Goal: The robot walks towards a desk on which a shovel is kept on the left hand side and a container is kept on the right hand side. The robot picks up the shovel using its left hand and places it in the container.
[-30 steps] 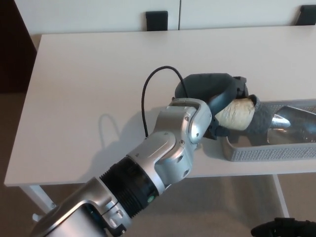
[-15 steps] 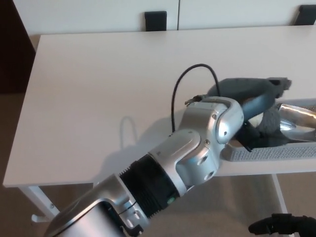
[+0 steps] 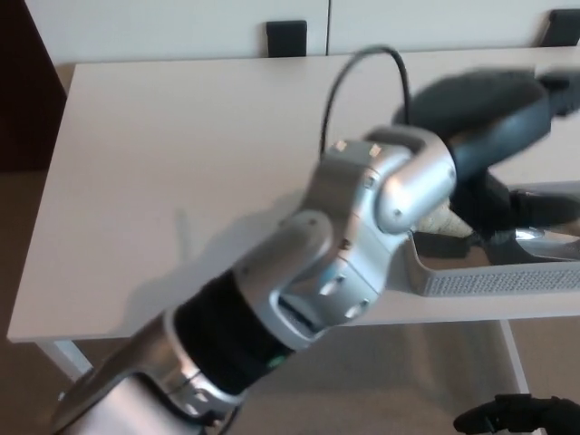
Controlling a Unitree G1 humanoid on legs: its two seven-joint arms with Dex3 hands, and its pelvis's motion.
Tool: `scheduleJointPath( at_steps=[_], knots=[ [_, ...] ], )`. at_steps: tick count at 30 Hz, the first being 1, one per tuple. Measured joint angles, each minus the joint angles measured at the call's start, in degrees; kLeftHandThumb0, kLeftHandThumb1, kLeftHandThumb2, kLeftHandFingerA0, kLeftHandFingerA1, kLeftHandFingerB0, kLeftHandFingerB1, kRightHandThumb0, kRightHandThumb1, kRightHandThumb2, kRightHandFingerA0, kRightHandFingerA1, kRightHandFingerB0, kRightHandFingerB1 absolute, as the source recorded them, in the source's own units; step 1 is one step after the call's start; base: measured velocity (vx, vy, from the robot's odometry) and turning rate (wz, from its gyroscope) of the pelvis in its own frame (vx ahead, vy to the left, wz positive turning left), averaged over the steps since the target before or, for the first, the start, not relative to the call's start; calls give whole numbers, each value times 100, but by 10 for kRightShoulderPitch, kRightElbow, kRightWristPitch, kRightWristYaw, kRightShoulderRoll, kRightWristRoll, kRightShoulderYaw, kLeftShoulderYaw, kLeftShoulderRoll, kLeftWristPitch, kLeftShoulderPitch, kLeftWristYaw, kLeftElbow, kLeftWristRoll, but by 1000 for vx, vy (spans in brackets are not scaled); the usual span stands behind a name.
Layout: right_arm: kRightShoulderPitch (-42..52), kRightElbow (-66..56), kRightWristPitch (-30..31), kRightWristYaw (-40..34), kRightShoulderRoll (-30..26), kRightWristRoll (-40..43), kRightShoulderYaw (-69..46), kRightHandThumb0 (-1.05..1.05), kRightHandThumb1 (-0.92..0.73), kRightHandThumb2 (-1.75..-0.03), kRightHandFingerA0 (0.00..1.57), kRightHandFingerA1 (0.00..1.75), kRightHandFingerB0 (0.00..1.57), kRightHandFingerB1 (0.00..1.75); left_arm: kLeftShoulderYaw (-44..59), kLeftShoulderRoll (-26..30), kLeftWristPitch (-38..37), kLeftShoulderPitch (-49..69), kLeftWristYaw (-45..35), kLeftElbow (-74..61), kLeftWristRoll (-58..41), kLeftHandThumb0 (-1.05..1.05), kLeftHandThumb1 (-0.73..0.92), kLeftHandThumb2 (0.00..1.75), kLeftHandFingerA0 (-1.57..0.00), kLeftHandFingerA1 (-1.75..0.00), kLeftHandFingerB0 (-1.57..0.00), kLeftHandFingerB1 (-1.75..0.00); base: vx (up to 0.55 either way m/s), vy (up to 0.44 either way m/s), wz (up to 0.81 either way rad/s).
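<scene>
White desk (image 3: 181,163), 1 grey container (image 3: 494,283) at right edge, shovel (image 3: 535,237) lying lengthwise inside, just under raised left hand (image 3: 489,118), finger spread blurred, untellable.

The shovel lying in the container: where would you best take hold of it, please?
By its pale handle, from above. It lies at the left end of the grey container, whose walls block a sideways approach, and the shiny blade looks slippery.

White desk (image 3: 181,136) stands on white legs over a beige floor (image 3: 435,381). A grey perforated container (image 3: 489,281) rests on its near right edge; the remaining surface is partly hidden.
</scene>
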Motion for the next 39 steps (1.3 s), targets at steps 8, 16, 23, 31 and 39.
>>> scheduleJointPath(
  at_steps=[8, 16, 23, 31, 39],
  knots=[
    [1, 2, 0, 0, 0, 0, 3, -27, -57, -55, 78, 58, 62, 49, 68, 36, 1, 36, -25, -142, -25, -77, 61, 60, -21, -28, -26, -30, 0, 0, 0],
    [4, 11, 0, 0, 0, 0, 3, -21, -58, -56, 70, 55, 60, 50, 166, 87, 1, 157, -60, -234, -98, -91, 75, 74, -10, -27, -15, -27, 0, 0, 0],
    [5, 16, 0, 0, 0, 0, 2, -21, -58, -56, 72, 55, 61, 49, 246, 118, 1, 311, -99, -263, -163, -99, 92, 72, -19, -35, -24, -29, 0, 0, 0],
    [7, 21, 0, 0, 0, 0, 2, -26, -58, -55, 72, 55, 61, 49, 366, 150, 1, 466, -150, -265, -237, -98, 87, 67, -18, -39, -28, -30, 0, 0, 0],
    [14, 25, 0, 0, 0, 0, 2, -23, -57, -56, 73, 55, 60, 49, 484, 182, 1, 591, -205, -259, -305, -92, 87, 67, -26, -30, -27, -30, 0, 0, 0]
  ],
)
